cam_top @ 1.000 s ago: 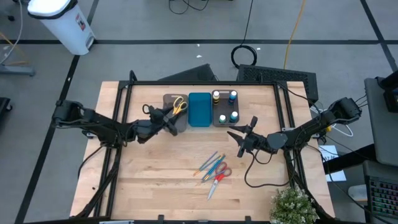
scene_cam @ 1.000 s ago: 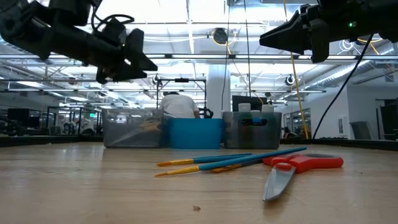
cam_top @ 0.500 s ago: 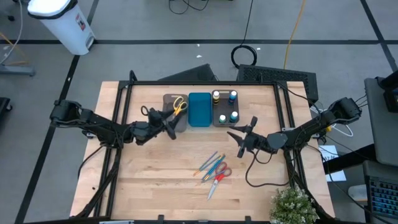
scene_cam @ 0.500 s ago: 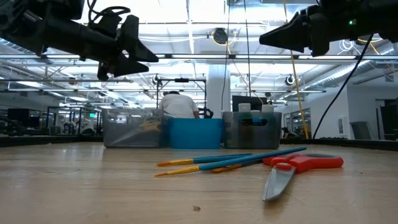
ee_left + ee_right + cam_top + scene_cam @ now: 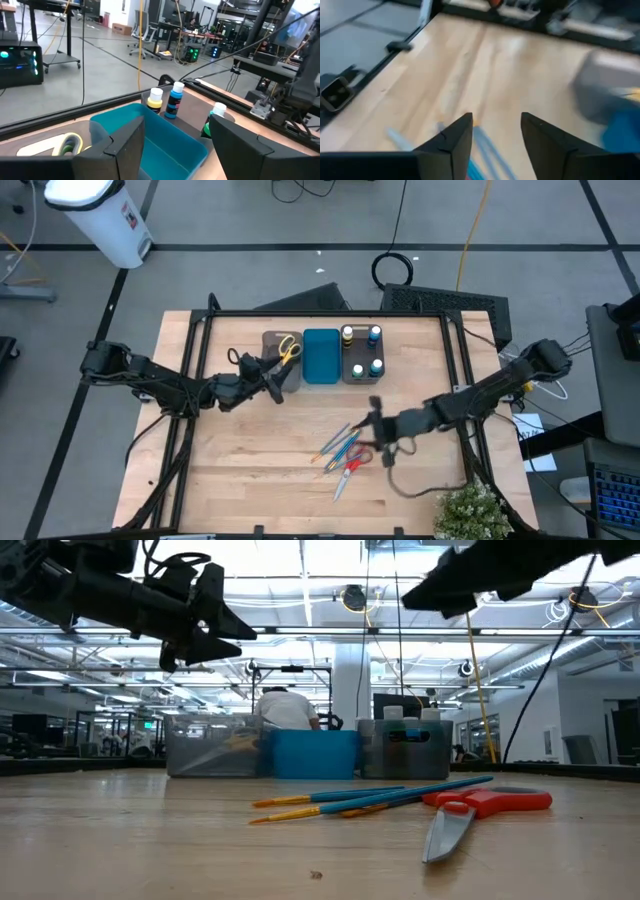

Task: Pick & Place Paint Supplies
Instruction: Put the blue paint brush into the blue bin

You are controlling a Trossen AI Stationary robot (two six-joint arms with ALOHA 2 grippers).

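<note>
Bare table point(image 5: 250, 470) lies open left of the brushes point(image 5: 337, 444) and red scissors point(image 5: 349, 467); trays point(image 5: 321, 356) line the far edge.

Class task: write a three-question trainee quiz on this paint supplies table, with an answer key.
1. True or false: the red-handled scissors lie inside the blue tray.
2. Which gripper hangs above the loose brushes: A left, B right?
3. How many bottles stand in the grey tray beside the blue one?

Key: 1 false, they lie on the table. 2 B, the right gripper; the left gripper waits by the trays. 3 four.
</note>
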